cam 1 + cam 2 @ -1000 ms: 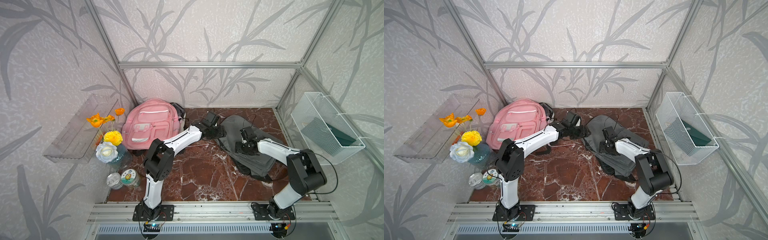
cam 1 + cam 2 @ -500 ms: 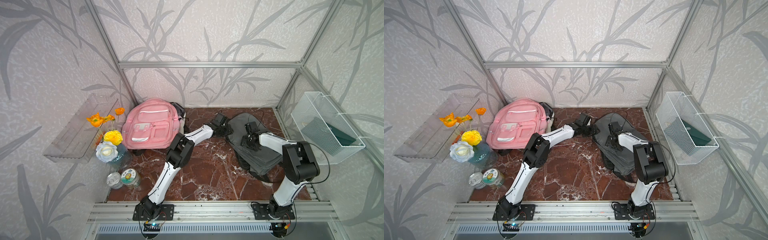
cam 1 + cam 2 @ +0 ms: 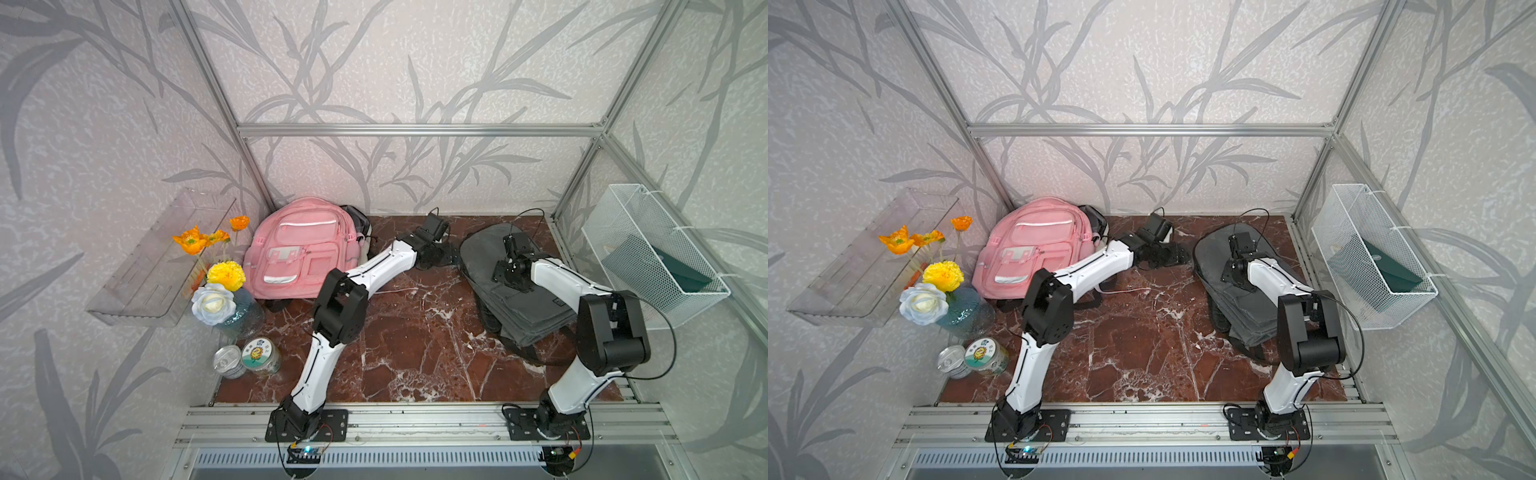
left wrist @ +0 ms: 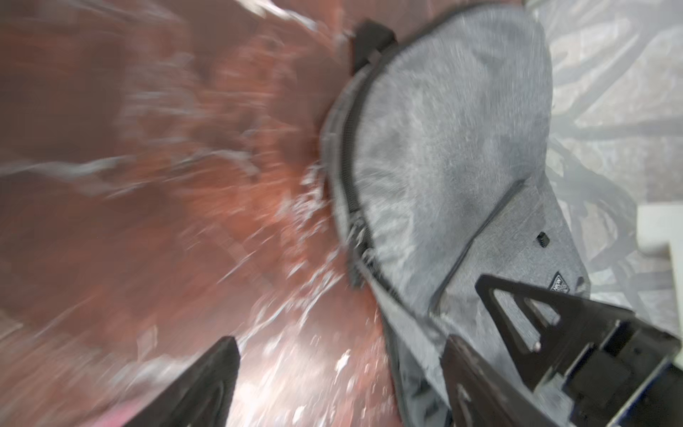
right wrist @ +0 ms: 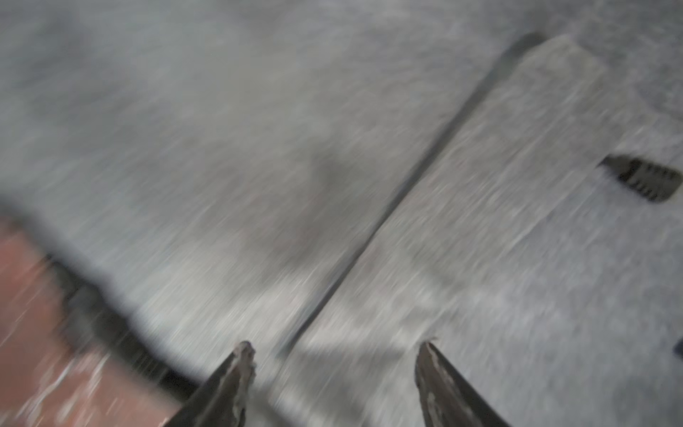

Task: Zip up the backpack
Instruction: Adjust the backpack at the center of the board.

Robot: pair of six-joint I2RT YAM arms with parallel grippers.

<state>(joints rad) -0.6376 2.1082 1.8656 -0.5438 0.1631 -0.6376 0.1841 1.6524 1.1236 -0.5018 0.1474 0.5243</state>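
Shelf of clear plastic (image 3: 137,266) hangs on the wall at 9 o'clock. Flowers (image 3: 220,270) in a glass vase (image 3: 245,318) stand just beside it, and two cans (image 3: 249,357) sit at 8 o'clock on the red marble floor (image 3: 415,345). At 11 o'clock a pink backpack (image 3: 299,249) leans in the corner.

Right of it, the left gripper (image 3: 446,255) sits low over the floor, just beside the 9 o'clock edge of the grey backpack (image 3: 540,309). That backpack lies flat at 2 o'clock, near the back wall. In the left wrist view the left gripper (image 4: 340,355) has its fingers (image 4: 207,384) spread wide, with floor and the edge of the grey backpack between them. A dark zipper (image 4: 349,173) follows the bag's curved edge, but blur hides whether it is closed.

The right gripper (image 3: 509,278) is over the top of the grey backpack. In its wrist view the right gripper (image 5: 334,349) has its tips apart above the fabric, pinching nothing.

At 3 o'clock a white wire basket (image 3: 648,249) hangs on the wall with a dark green thing (image 3: 681,272) inside.
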